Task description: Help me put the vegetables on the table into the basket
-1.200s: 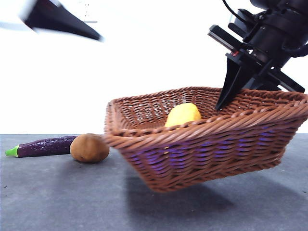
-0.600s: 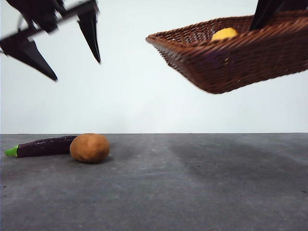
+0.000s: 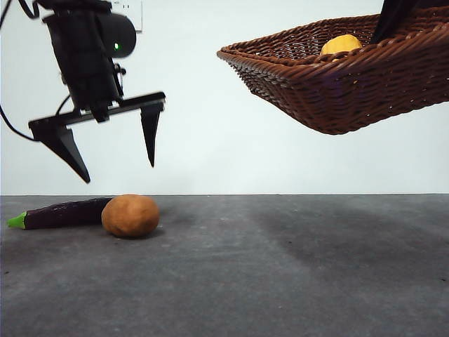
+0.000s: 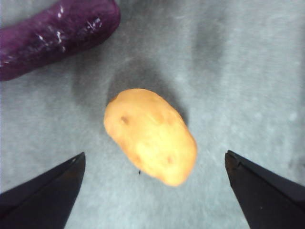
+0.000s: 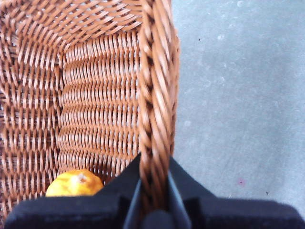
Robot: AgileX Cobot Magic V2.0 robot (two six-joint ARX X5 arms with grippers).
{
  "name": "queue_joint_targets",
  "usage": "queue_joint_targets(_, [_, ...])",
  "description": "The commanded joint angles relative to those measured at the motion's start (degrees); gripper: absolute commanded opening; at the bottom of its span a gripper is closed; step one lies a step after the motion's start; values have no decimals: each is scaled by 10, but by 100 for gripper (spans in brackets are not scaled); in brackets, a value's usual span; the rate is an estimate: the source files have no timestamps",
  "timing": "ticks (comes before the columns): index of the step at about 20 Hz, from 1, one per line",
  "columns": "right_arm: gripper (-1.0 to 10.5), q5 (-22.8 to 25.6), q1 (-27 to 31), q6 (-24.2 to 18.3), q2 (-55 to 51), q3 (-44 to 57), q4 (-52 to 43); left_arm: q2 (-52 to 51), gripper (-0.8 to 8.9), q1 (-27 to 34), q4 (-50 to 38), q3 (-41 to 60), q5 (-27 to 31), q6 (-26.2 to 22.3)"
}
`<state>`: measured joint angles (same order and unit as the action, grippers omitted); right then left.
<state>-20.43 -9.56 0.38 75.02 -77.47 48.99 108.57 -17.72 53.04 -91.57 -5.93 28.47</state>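
Two vegetables lie on the dark grey tabletop (image 3: pixel 280 281) near its left edge: a round brown potato (image 3: pixel 130 215) and, a small gap away from it on the side toward that edge, a long purple eggplant (image 3: pixel 59 213) with a green stem. The left hand (image 3: pixel 118 163) hangs just above the potato, its jaws spread wide and pointing down; half a second ago it was higher and tilted, so it has come down and squared up. The right hand (image 5: pixel 153 191) is clamped on the braided rim of the wicker basket (image 3: pixel 351 84), holding it tilted in the air well above the tabletop's right side, much as it was half a second ago. A bumpy yellow vegetable (image 3: pixel 341 44) rests inside the basket, close to the gripped rim.
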Motion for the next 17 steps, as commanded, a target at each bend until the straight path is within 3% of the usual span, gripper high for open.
queue_joint_targets(1, [-12,-6,0,-7,-3,-3,-9,26,490,2,-6,-2,-14,10])
queue_joint_targets(17, [-12,-24,0,-22,-3,-3,-23,87,490,2,-49,-2,-20,59])
